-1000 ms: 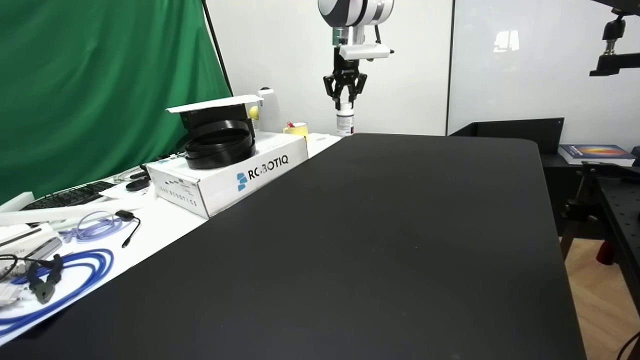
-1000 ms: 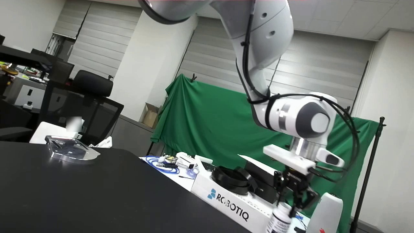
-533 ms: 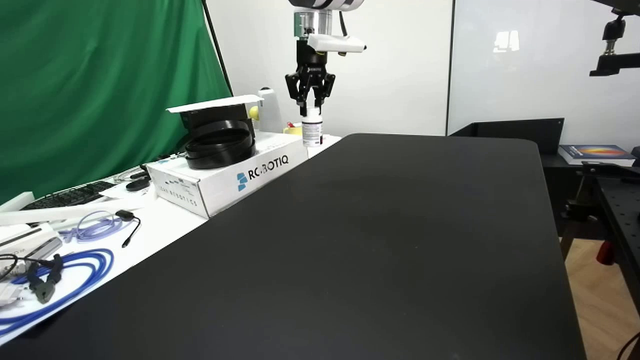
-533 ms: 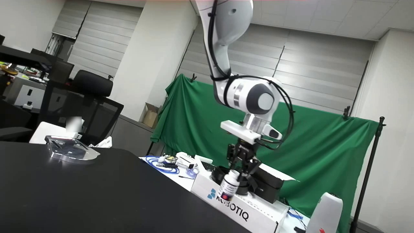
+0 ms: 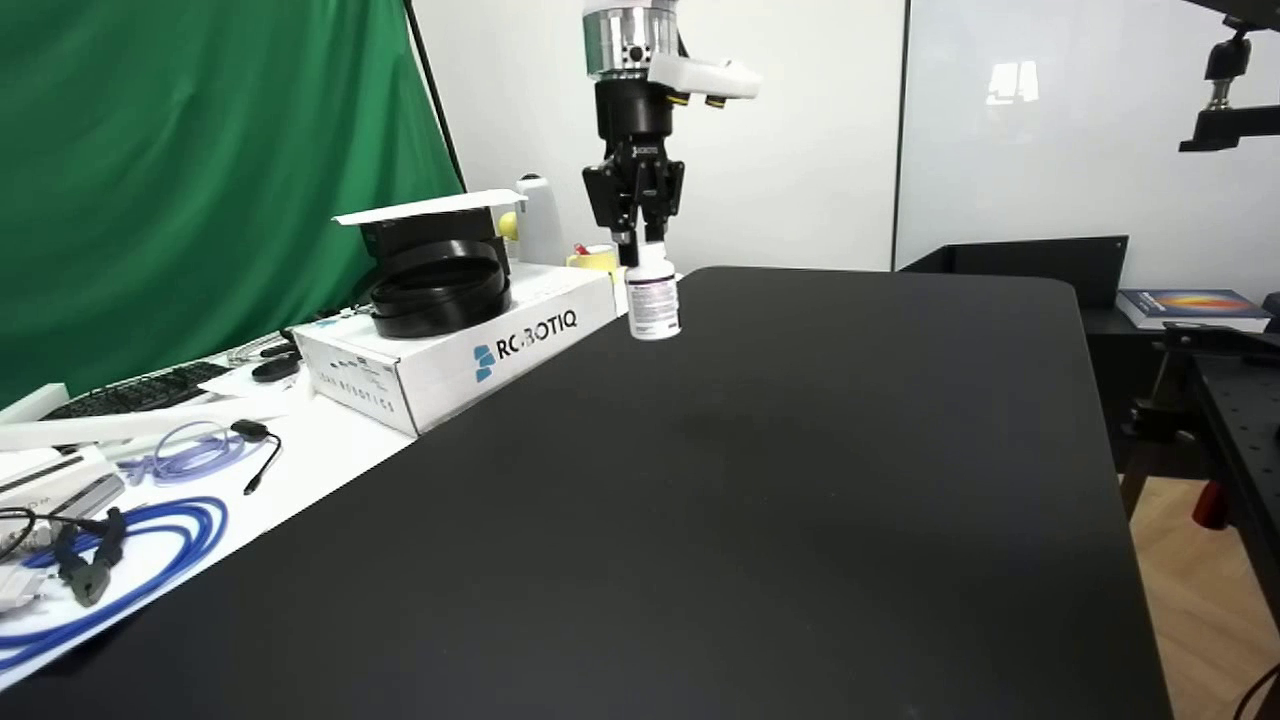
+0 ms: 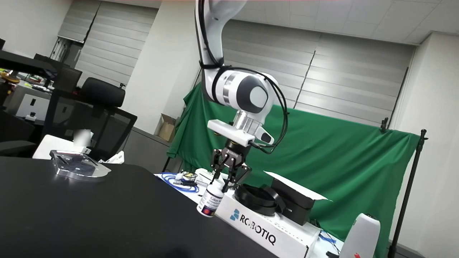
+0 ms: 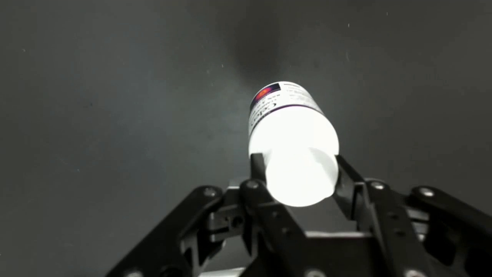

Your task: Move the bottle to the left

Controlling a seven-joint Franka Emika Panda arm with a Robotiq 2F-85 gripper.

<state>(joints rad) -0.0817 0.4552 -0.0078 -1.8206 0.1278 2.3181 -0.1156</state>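
Observation:
The bottle is small and white with a white cap and a printed label. It shows in both exterior views (image 5: 654,300) (image 6: 210,200) and in the wrist view (image 7: 294,123). My gripper (image 5: 642,250) is shut on the bottle's cap, with one finger on each side of it. It also shows in an exterior view (image 6: 220,184) and in the wrist view (image 7: 300,163). The bottle hangs above the black table (image 5: 760,500), slightly tilted, with a faint shadow below it. The cap is overexposed in the wrist view.
A white Robotiq box (image 5: 500,345) with black rings (image 5: 440,290) on it stands beside the black table, on a white surface with cables (image 5: 190,540). A yellow mug (image 5: 595,258) is behind it. A clear plastic piece (image 6: 80,166) lies at the table's edge.
The arm has carried the bottle leftward in an exterior view, from the far end of the Robotiq box past its front. It has come over the black table. The grip stays shut.

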